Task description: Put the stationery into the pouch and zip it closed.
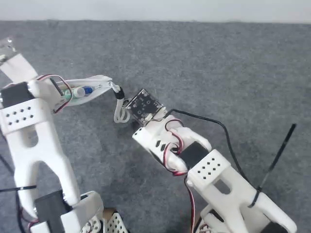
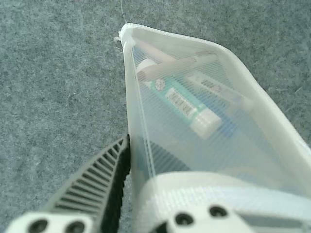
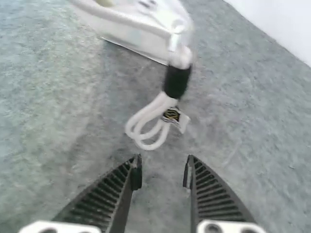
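My left gripper (image 2: 140, 167) is shut on one end of the translucent mesh pouch (image 2: 204, 121), holding it off the grey carpet. Through the mesh I see the stationery (image 2: 182, 99): a green-and-white stick and pale pens. In the high view the pouch (image 1: 85, 91) points from the left arm toward the right arm. From the pouch's far corner hangs the zipper pull: a black bead (image 3: 176, 81) and a white cord loop (image 3: 148, 127). My right gripper (image 3: 161, 174) is open, just short of the loop, with nothing between its fingers.
Grey carpet (image 1: 218, 63) covers the whole table, with a pale wall along the far edge. A black cable (image 1: 279, 150) runs beside the right arm at the right. Both arm bases stand at the near edge.
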Action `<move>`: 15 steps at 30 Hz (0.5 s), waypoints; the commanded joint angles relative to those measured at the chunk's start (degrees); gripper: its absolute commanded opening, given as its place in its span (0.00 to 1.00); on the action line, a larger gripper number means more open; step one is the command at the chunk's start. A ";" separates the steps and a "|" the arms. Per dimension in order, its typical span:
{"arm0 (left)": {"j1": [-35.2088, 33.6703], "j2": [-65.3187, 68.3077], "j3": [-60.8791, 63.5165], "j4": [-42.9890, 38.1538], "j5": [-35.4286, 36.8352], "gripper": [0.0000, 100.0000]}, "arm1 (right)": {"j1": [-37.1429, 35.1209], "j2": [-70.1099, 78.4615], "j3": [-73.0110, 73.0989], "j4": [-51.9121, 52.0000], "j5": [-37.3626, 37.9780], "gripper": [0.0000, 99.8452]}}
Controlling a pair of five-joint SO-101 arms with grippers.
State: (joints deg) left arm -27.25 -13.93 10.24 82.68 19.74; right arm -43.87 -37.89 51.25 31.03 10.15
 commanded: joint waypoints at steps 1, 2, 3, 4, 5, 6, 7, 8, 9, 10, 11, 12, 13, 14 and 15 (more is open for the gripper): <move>0.26 -0.35 -0.04 -1.32 0.53 0.01 | 1.89 -1.71 -1.67 0.04 -0.35 0.14; 0.26 -0.35 -0.04 -1.32 0.53 0.01 | 1.89 -1.71 -1.49 -0.22 -0.35 0.14; 0.26 -0.35 -0.04 -1.32 0.53 0.01 | 1.71 -1.63 -1.49 -0.31 -0.35 0.14; 0.26 -0.26 -0.04 -1.32 0.44 0.01 | 1.71 -1.54 -1.49 -0.48 -0.35 0.14; 0.26 -0.18 -0.13 -1.32 0.44 0.01 | 1.63 -1.01 -1.41 -1.54 -0.35 0.14; 0.26 -0.18 -0.13 -1.32 0.44 0.01 | 1.36 -0.04 -1.41 -3.03 -0.62 0.14; 0.26 -0.18 -0.13 -1.32 0.44 0.01 | 1.10 1.19 -1.41 -4.97 -0.79 0.14; 0.26 -0.18 -0.22 -1.32 0.44 0.01 | 0.75 2.77 -1.41 -6.99 -0.79 0.14; 0.26 -0.18 -0.22 -1.41 0.44 0.01 | 0.13 4.53 -1.41 -9.01 -0.88 0.14; 0.26 -0.18 -0.31 -1.41 0.44 0.01 | -0.66 6.46 -1.41 -11.21 -0.88 0.14; 0.26 -0.18 -0.31 -1.41 0.44 0.01 | -1.54 8.40 -1.41 -13.49 -0.88 0.14; 0.26 -0.18 -0.31 -1.41 0.44 0.01 | -2.33 10.33 -1.41 -15.87 -0.88 0.14; 0.18 -0.18 -0.31 -1.41 0.44 0.01 | -2.95 12.18 -1.41 -18.42 -0.88 0.14; 0.18 -0.18 -0.31 -1.41 0.44 0.01 | -3.38 13.85 -1.41 -21.05 -0.88 0.14; 0.09 -0.18 -0.31 -1.41 0.44 0.01 | -3.56 15.43 -1.41 -23.87 -0.88 0.14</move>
State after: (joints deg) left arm -27.25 -13.93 10.24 82.68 19.74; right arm -46.33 -25.14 51.25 14.68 10.07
